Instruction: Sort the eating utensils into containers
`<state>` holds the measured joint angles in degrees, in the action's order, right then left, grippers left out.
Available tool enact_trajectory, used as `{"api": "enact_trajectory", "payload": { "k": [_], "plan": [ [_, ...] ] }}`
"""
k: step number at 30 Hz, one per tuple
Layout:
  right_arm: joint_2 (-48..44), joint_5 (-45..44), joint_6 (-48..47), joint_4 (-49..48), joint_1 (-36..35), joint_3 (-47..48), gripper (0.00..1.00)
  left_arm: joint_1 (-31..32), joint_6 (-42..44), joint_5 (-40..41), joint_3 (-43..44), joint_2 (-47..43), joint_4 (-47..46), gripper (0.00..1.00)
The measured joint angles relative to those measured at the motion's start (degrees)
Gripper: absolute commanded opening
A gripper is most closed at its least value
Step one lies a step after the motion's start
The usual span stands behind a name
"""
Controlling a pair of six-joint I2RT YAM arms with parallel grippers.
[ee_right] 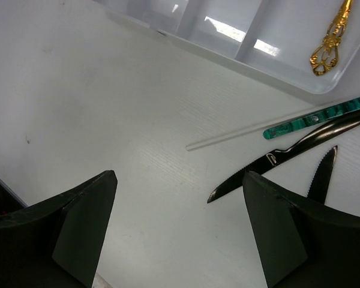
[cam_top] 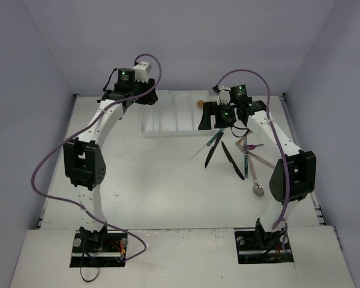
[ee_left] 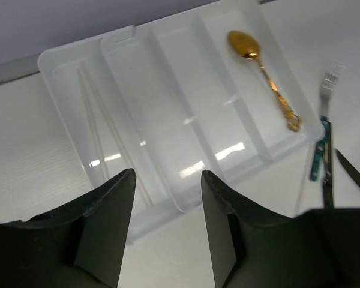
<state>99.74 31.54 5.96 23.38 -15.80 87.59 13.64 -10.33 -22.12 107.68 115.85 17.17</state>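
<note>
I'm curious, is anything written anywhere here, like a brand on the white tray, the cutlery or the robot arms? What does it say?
No readable text in any view.
White tray: plain, no brand or label showing.
Gold spoon: ornamental handle, no letters.
Black knife and teal handle: no legible markings.
Green light on the left arm: a lamp, any lettering by it too blurred to read.

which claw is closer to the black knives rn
Right. The right claw hangs open close by the black knives, at the tray's near right corner. The left claw is over the tray's left side, well away from them.
</note>
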Motion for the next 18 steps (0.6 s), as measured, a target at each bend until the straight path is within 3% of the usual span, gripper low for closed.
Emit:
{"api": "enact_trajectory", "payload": {
  "k": [5, 8, 12, 18],
  "plan": [
    [0.0, -0.97, 0.02, 0.0, 3.53, 0.0, 0.82, 10.98, 7.05, 1.6, 0.02, -9.77, 7.5, 0.43],
    [-0.04, -1.28, 0.02, 0.02, 7.15, 0.0, 0.82, 18.51, 10.36, 0.98, -0.7, -11.32, 11.06, 0.41],
    [-0.76, -1.39, 0.07, 0.0, 13.99, 0.0, 0.82, 23.74, 13.33, 0.5, -0.74, -6.76, 18.24, 0.4],
    [-3.65, -1.34, 0.39, -0.04, 26.54, -0.9, 0.82, 25.41, 14.72, 1.68, -0.6, 3.8, 26.38, 0.4]
  ]
}}
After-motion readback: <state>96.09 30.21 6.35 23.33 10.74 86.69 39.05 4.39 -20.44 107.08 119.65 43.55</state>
